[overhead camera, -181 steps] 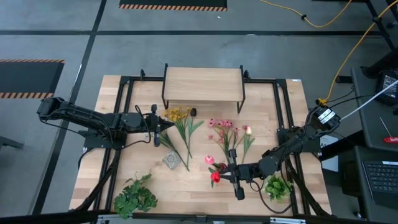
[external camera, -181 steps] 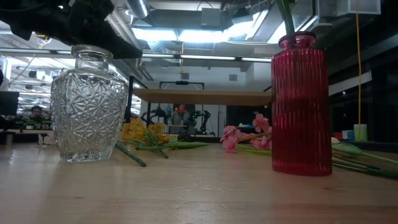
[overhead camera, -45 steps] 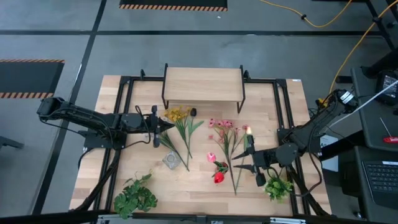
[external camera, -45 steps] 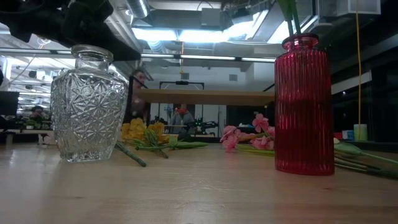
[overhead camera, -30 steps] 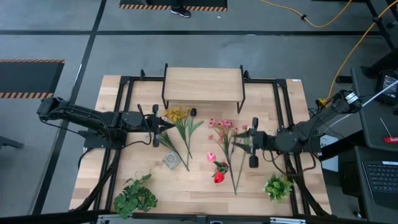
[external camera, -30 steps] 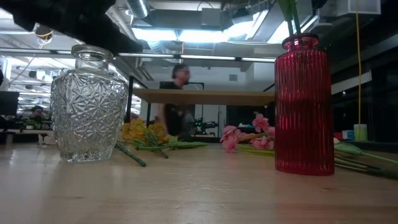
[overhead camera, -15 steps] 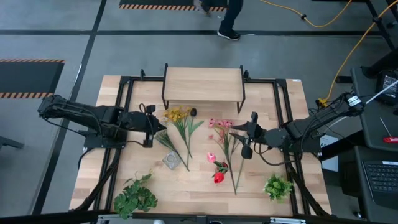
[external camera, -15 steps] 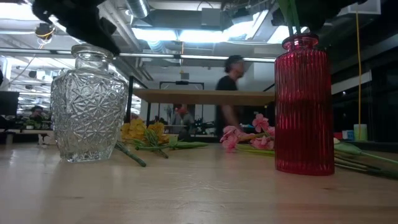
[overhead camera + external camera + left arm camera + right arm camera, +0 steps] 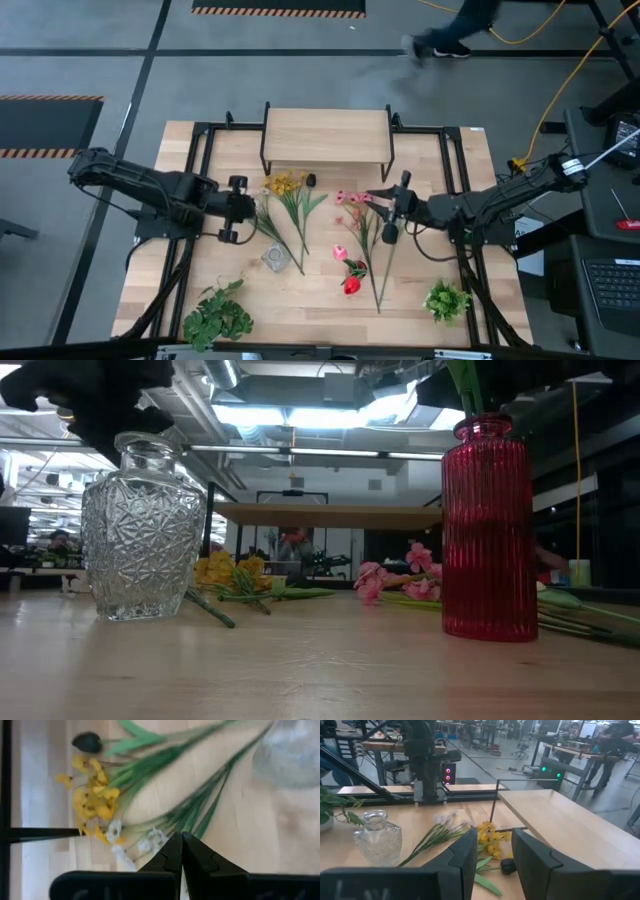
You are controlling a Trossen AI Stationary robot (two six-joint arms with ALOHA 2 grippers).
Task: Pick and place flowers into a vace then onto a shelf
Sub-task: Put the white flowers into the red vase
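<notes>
The flowers lie flat on the table in loose bunches: yellow ones [image 9: 285, 185] with a dark blossom [image 9: 311, 180], white-tipped stems [image 9: 150, 840] and pink ones [image 9: 355, 200]. A clear glass vase [image 9: 276, 257] stands near the middle. A red vase [image 9: 490, 530] holds green stems. The shelf [image 9: 326, 136] stands at the far edge. My left gripper [image 9: 181, 840] is shut and tipped downward above the white blossoms. My right gripper [image 9: 495, 855] is open with nothing between its fingers, level above the pink flowers [image 9: 378, 200].
Two leafy green plants sit near the front edge, one at the left [image 9: 218, 315] and one at the right [image 9: 446, 300]. Black frame rails [image 9: 200, 160] run along both sides of the table. A person [image 9: 455, 30] walks past beyond the far edge.
My left gripper has tipped from nearly level to pointing steeply down and drawn back a little toward the table's left edge, staying shut. My right gripper has moved toward the far edge and the left, over the pink flowers, and has opened partway. A person has walked past behind the table.
</notes>
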